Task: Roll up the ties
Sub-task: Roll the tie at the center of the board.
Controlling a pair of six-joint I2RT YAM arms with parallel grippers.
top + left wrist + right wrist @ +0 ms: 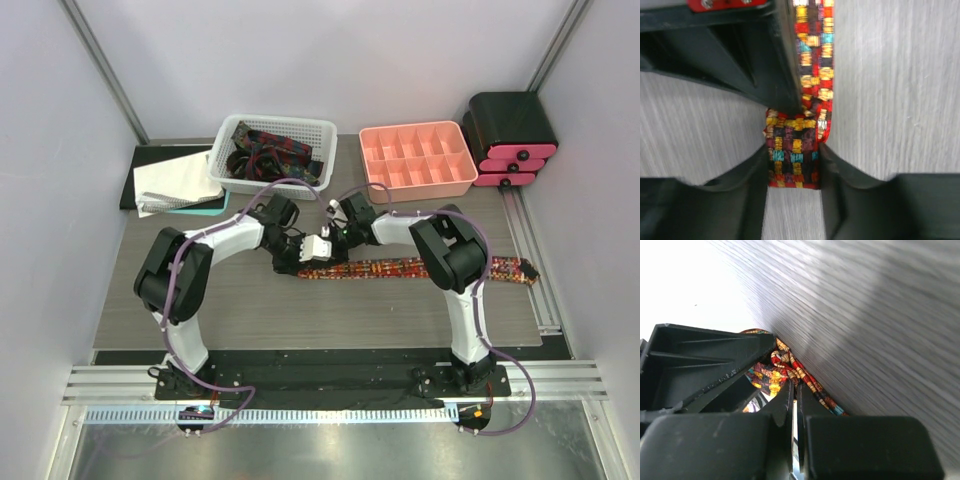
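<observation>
One tie [420, 268], red with yellow, orange and teal checks, lies flat across the table, running right from both grippers. In the left wrist view its strip [814, 60] comes down and folds back into a short doubled end. My left gripper [792, 160] is closing across the width of that end, a finger touching each edge. My right gripper [795, 385] is shut, its tips pinched into the bunched fold of the tie [807, 377]. From above, the left gripper [296, 264] and right gripper [318, 252] meet at the tie's left end. Several more ties [268, 152] lie tangled in a basket.
The white mesh basket [318, 130] stands at the back, left of centre. A pink divided tray [366, 160] sits right of it, with a black and pink drawer box [510, 135] at the far right. White cloth on a dark mat [170, 182] lies at the back left.
</observation>
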